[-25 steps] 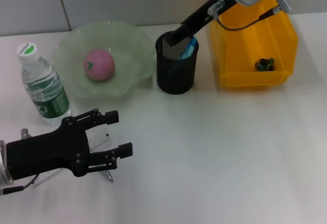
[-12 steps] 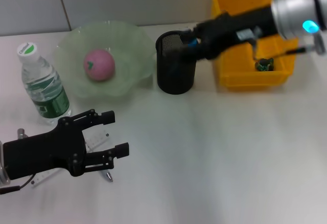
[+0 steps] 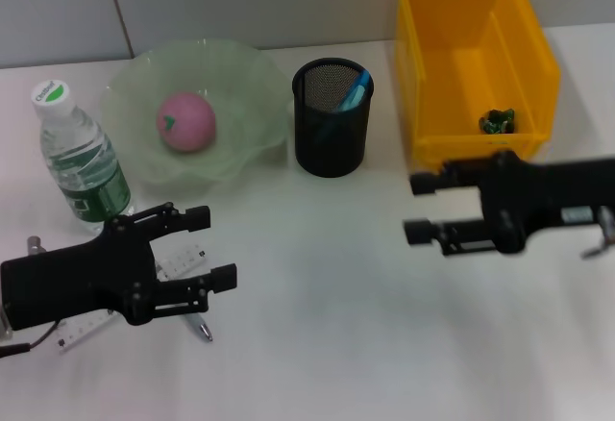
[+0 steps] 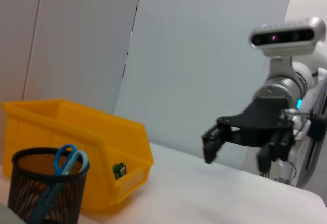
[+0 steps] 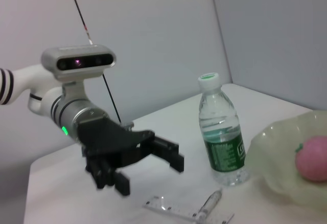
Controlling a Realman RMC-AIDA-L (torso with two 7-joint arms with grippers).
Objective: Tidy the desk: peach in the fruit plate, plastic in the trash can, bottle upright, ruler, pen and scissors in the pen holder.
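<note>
The pink peach [image 3: 185, 123] lies in the pale green fruit plate [image 3: 252, 67]. Left of the plate the bottle [image 3: 82, 166] stands upright. Blue scissors [image 3: 354, 89] stick out of the black mesh pen holder [image 3: 332, 147]. A small dark green scrap of plastic [image 3: 498, 120] lies inside the yellow trash can [image 3: 476, 56]. My left gripper [image 3: 215, 245] is open, well above the clear ruler [image 3: 183, 263] and the pen [image 3: 202, 329] on the desk [image 3: 327, 325]. My right gripper [image 3: 415, 208] hangs open and holds nothing, in front of the trash can. The right wrist view shows the ruler [image 5: 173, 208] beside the pen [image 5: 209, 203].
The pen holder stands between the fruit plate and the trash can at the back of the desk. The left arm's body covers part of the ruler and the pen. White desk surface stretches between the two grippers and along the front edge.
My right gripper has come out of the pen holder and swung down in front of the trash can, leaving the scissors inside. The left gripper has shifted slightly to the left over the ruler.
</note>
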